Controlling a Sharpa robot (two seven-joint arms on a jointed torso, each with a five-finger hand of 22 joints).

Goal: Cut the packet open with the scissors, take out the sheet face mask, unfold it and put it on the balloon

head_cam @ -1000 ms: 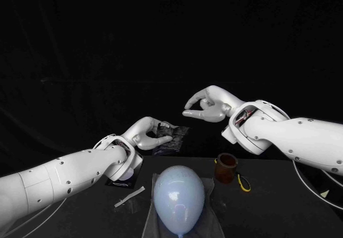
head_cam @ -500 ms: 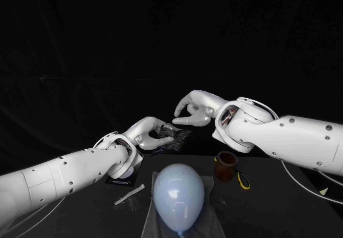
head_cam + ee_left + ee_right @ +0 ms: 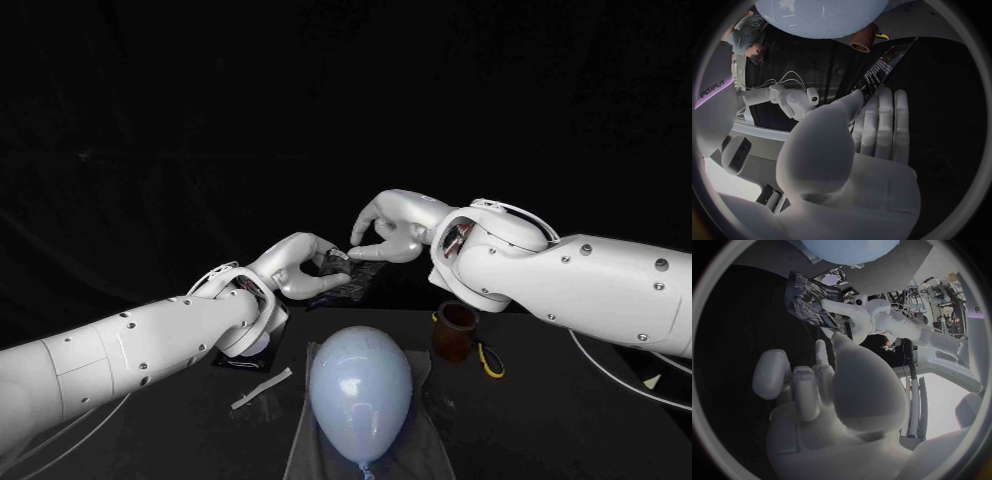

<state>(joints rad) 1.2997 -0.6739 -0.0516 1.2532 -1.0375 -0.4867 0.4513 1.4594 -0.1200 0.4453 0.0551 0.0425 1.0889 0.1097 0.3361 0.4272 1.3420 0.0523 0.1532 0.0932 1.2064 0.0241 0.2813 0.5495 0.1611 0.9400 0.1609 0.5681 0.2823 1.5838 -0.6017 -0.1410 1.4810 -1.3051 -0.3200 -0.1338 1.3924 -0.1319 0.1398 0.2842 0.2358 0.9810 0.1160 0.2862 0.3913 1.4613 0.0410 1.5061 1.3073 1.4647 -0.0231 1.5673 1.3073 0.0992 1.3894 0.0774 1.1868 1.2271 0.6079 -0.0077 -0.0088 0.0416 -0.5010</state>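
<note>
your packet [image 3: 351,277] is held up in the left hand [image 3: 299,268], clamped between thumb and fingers, past the far end of the balloon [image 3: 361,388]. the right hand [image 3: 387,228] sits at the packet's top edge with its fingers curled toward it; you cannot tell whether it has hold of the packet or only nears it. the pale blue balloon lies lengthwise on the table [image 3: 577,420], a brown cup [image 3: 456,333] just beside it and yellow-handled scissors [image 3: 492,364] by the cup.
</note>
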